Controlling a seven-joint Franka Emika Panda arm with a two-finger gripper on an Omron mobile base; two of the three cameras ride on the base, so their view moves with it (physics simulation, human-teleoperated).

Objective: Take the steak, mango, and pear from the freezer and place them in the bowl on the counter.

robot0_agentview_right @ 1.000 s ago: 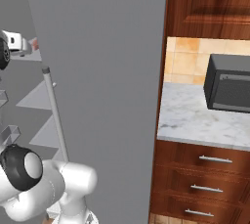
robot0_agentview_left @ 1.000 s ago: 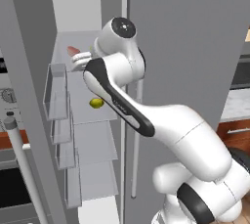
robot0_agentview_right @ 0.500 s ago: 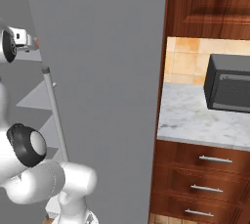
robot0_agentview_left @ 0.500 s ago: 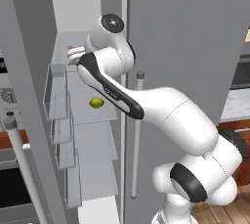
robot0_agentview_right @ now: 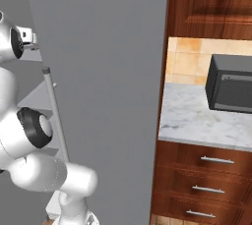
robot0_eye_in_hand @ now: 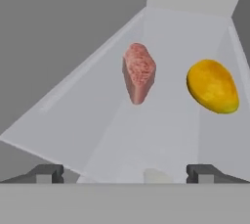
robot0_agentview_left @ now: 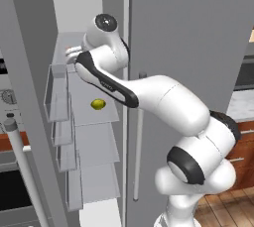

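Pincer (robot0_eye_in_hand: 125, 173) spread wide and empty, reaching into the freezer (robot0_agentview_left: 114, 3) at an upper shelf (robot0_eye_in_hand: 161, 135). On that shelf ahead of it lie the steak (robot0_eye_in_hand: 139, 73) and, just beside it, the mango (robot0_eye_in_hand: 212, 86). One shelf lower sits the pear (robot0_agentview_left: 98, 104).

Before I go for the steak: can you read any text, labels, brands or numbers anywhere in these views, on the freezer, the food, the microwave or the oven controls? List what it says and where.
None can be read.
Freezer: plain grey, no text.
Steak, mango, pear: no labels.
Microwave: pale marks on its front, too blurred to read.
Oven dial: marks too small to read.
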